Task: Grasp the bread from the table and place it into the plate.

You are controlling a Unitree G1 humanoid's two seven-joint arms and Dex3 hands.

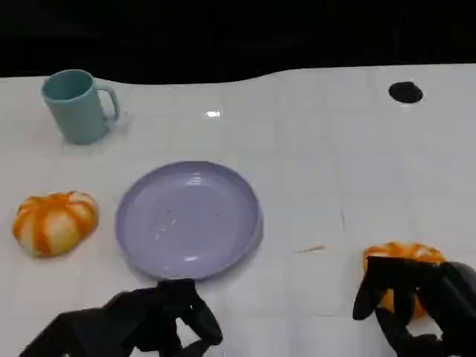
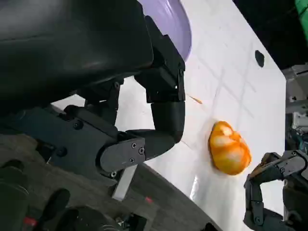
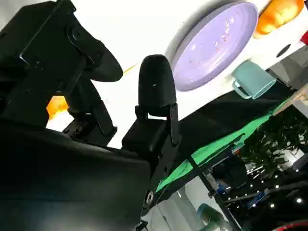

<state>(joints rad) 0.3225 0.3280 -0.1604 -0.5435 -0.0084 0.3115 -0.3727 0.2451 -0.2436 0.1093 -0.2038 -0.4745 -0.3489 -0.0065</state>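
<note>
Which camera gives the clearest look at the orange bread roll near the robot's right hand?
The left wrist view: the orange bread roll lies fully exposed on the white table. In the head view the right hand covers part of it; the right wrist view shows just an orange sliver.

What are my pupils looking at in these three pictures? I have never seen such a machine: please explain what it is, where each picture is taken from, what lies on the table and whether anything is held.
This is a humanoid robot at a white table. One picture looks down from its head; the other two come from cameras at its wrists, so they appear tilted. The black shapes are its hands.

On the table lie an empty purple plate, a teal mug and two orange-and-white bread rolls. One roll lies untouched on the robot's left side of the plate. The right hand hovers near the other roll, which rests on the table; the fingers do not grip it. The left hand holds nothing, fingers curled.
</note>
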